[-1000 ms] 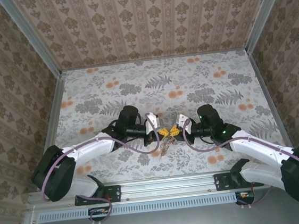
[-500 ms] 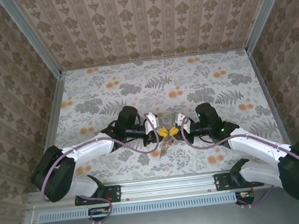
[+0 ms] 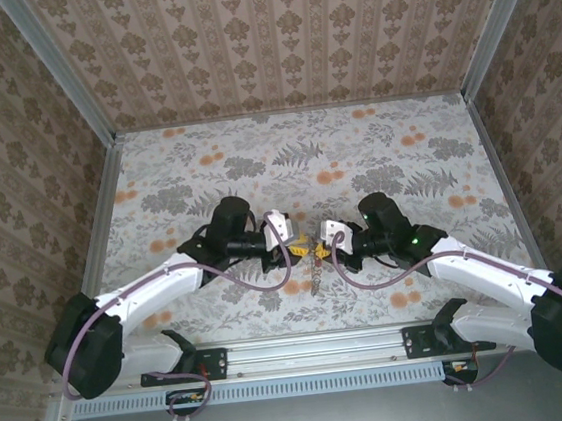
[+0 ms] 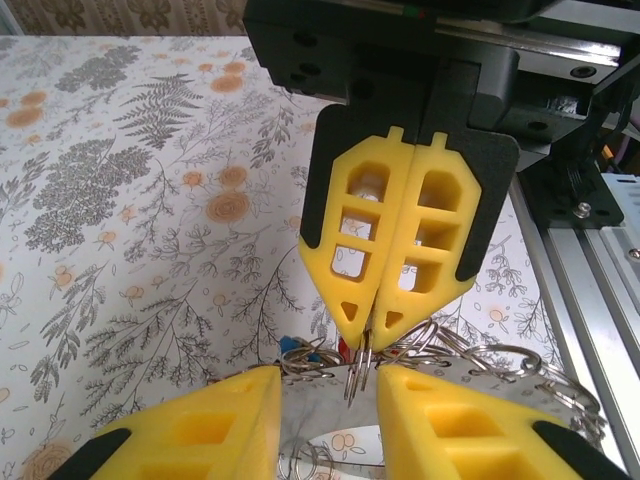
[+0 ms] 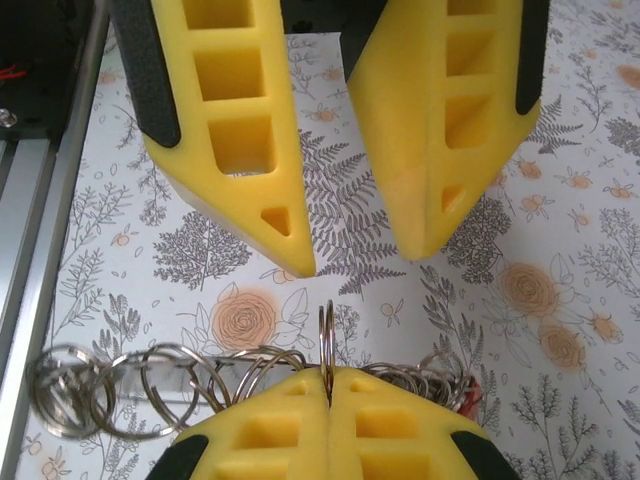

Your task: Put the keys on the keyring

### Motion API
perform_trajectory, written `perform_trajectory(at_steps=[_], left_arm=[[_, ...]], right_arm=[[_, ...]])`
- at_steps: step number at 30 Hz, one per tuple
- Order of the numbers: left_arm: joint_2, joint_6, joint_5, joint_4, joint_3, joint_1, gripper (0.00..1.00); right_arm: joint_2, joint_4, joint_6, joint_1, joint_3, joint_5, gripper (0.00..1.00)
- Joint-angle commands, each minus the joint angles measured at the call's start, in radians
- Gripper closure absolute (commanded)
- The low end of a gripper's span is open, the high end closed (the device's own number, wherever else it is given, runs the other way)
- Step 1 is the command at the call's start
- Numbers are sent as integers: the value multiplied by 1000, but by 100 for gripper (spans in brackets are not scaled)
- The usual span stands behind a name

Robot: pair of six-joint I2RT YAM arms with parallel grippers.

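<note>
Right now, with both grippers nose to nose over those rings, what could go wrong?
1. The right gripper pinches the split ring edge-on at its very fingertips, and the left gripper is open; that thin pinch could slip or let the ring twist.
2. The chain of loose rings beside it looks tangled and could snag a finger.
3. The opposing tips stand close; a small advance may bump them.
</note>
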Motion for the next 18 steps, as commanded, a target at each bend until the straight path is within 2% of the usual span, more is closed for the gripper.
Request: perform_trajectory(at_steps=[1,18], left_arm=[[17,49,18,-70,52,1,68],[77,113,71,-187,127,-2,67]], right_arm=[[-17,-32,-32,11,27,12,100],[-8,-6,-16,18,27,2,100]])
